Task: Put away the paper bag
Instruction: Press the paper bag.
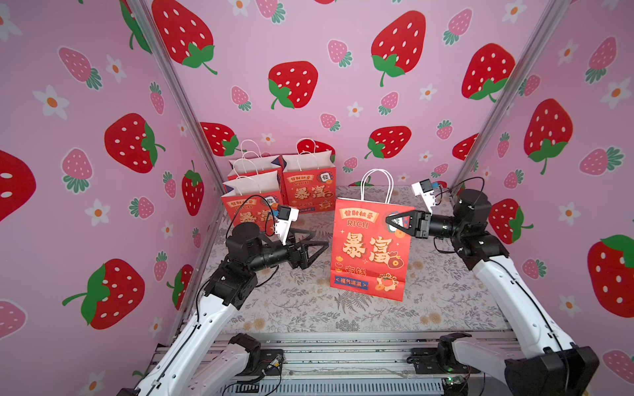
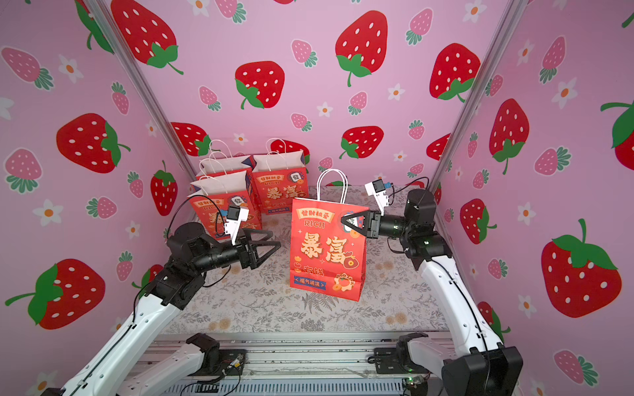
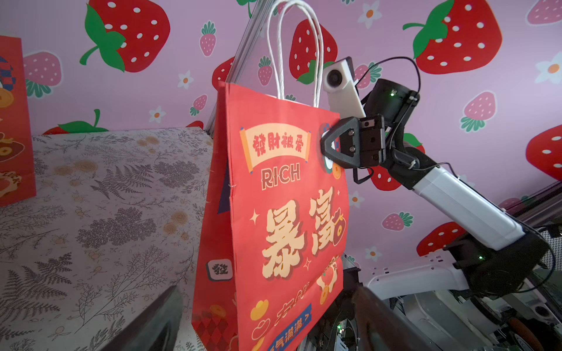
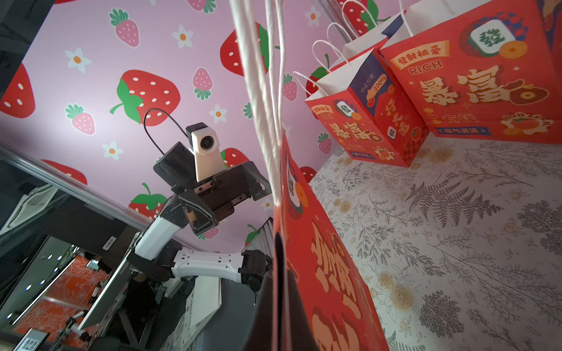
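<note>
- Held upright in the air over the middle of the table [image 1: 291, 308], the paper bag [image 1: 370, 247] was folded flat, its cord handles [image 4: 261, 91] sticking up.
- It looked light and thin — stiff enough to stand on edge, yet apt to crease, bow or tip if pushed on its face.
- The left claw [image 1: 320, 239] hung just beside the bag's edge, fingers spread, touching nothing.
- The right claw [image 1: 389, 221] was closed on the bag's upper corner — a fair hold; the top rim or handles seemed the safest places to grip.
- Three like bags [image 1: 308, 185] stood open in the far corner.
</note>
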